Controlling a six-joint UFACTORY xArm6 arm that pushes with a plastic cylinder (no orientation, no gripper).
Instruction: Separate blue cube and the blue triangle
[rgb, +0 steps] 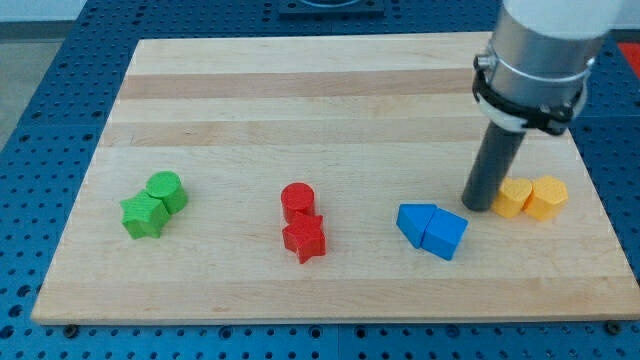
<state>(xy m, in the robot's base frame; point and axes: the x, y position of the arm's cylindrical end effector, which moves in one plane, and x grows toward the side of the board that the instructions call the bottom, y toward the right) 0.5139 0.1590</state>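
Note:
The blue triangle (415, 222) and the blue cube (445, 235) lie touching each other at the lower right of the wooden board (300, 90), the triangle on the view's left. My tip (479, 206) stands on the board just above and to the right of the blue cube, a small gap from it. It is between the blue pair and the yellow blocks.
Two yellow blocks (531, 198) touch each other right of my tip. A red cylinder (297, 200) and a red star (304, 239) sit mid-board. A green cylinder (166, 189) and a green star (143, 215) sit at the left.

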